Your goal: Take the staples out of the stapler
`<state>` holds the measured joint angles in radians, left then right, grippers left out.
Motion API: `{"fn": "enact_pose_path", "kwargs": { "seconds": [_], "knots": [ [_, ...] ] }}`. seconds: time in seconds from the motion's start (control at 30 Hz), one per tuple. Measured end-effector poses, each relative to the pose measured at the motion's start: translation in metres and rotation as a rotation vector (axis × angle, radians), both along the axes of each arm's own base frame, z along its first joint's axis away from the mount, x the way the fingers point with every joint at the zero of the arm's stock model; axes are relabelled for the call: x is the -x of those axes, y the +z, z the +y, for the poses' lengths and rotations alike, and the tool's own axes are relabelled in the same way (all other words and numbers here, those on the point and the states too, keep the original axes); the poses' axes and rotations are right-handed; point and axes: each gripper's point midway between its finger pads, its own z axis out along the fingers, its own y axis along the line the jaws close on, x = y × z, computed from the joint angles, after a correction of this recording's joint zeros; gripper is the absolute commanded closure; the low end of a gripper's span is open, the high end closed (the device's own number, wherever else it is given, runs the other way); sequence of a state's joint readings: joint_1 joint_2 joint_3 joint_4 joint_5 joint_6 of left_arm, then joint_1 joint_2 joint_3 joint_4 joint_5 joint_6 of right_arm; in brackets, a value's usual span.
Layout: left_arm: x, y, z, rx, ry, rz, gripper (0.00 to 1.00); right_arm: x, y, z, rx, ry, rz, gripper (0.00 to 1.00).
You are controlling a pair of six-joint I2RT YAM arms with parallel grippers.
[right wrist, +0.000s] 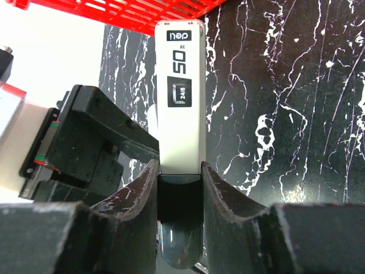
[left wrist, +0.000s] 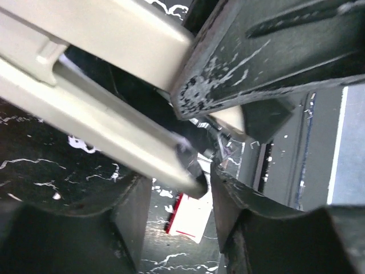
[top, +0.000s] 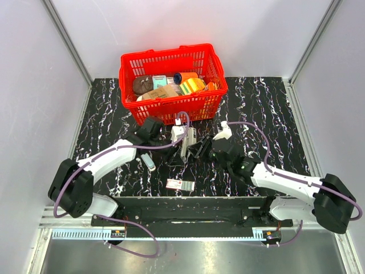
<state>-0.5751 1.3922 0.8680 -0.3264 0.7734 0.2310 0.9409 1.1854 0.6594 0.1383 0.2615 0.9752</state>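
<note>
From above, the stapler (top: 186,142) is seen over the worktop (top: 268,114), just in front of a red basket (top: 171,85), between the left gripper (top: 178,137) and the right gripper (top: 201,149).

At the left wrist, its pale end is framed by spread fingers (left wrist: 268,228); whether it is pinched cannot be told. A small white-and-red box lies just beyond.

At the right wrist, the stapler is pinched between the fingers (right wrist: 142,194).
</note>
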Motion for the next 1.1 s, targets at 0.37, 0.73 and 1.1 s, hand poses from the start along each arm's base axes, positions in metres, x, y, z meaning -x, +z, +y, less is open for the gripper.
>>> {"fn": "enact_pose_path", "kwargs": {
  "seconds": [0.37, 0.73, 1.1],
  "knots": [
    [-0.022, -0.010, 0.012, -0.076, 0.055, -0.106, 0.82, 0.006, 0.006, -0.009, -0.023, -0.004, -0.022, 1.00],
    [-0.074, -0.018, 0.034, -0.241, 0.109, -0.419, 1.00, 0.030, 0.005, -0.025, 0.031, 0.101, -0.071, 1.00],
    [-0.124, -0.022, 0.048, -0.429, 0.101, -0.795, 1.00, 0.045, -0.015, -0.038, 0.149, 0.193, -0.091, 1.00]
  ]
}}
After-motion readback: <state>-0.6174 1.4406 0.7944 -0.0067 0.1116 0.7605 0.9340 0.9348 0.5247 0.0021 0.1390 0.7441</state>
